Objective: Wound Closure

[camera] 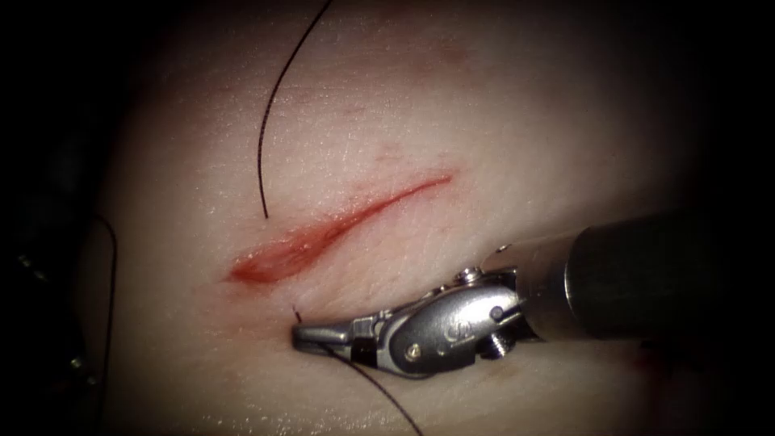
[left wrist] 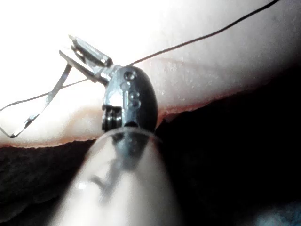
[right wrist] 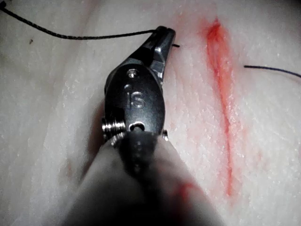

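Nearest, the right tool (camera: 311, 334) lies low on the tissue (camera: 484, 113) just right of the cut (camera: 339, 226), jaws clenched on the thread (camera: 379, 387) where it leaves the surface. Beyond the cut, more thread lies slack on its left side. Separately, the left tool (left wrist: 77, 51) grasps the needle (left wrist: 44, 106) at one end, clear of the tissue.
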Motion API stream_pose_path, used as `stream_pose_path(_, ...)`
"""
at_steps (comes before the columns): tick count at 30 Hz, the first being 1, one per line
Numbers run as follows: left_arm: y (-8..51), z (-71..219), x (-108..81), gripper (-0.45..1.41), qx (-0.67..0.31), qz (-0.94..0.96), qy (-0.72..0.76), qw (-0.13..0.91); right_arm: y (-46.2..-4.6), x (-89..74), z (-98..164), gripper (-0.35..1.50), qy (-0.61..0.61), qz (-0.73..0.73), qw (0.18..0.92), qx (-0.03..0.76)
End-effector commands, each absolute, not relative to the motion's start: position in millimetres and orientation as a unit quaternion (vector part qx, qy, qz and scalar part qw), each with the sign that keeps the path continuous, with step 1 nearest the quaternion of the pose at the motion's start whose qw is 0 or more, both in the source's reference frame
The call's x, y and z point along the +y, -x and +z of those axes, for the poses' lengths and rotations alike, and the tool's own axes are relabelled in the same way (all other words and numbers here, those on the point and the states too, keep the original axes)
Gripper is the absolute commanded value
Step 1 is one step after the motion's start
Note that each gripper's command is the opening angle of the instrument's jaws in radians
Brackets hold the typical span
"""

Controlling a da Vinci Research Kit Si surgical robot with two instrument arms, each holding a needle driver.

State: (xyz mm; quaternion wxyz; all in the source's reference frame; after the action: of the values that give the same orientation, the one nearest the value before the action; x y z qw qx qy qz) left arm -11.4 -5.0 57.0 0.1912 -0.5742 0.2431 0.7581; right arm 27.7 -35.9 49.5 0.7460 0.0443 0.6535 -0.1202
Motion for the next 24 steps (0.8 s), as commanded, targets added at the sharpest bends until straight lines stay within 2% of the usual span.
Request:
stream_pose_path(1, 12.3, 57.6, -5.8, -0.45, 0.240, 0.757, 0.575, 0.195, -27.2, -38.8, 49.4, -0.35, -0.056, -0.127, 0.744, 0.654)
stream_pose_path(11, 12.6, 57.8, -5.9, -0.45, 0.239, 0.759, 0.574, 0.194, -25.1, -46.6, 47.0, -0.35, -0.121, -0.189, 0.749, 0.623)
stream_pose_path(22, 12.6, 57.8, -5.9, -0.45, 0.239, 0.759, 0.574, 0.194, -24.6, -51.0, 46.4, -0.35, -0.222, -0.233, 0.748, 0.580)
stream_pose_path(23, 12.6, 57.8, -5.9, -0.45, 0.239, 0.759, 0.574, 0.194, -24.8, -50.2, 46.4, -0.20, -0.217, -0.219, 0.748, 0.587)
stream_pose_path(24, 12.6, 57.8, -5.9, -0.45, 0.239, 0.759, 0.574, 0.194, -24.8, -49.5, 46.4, 0.30, -0.204, -0.205, 0.751, 0.594)
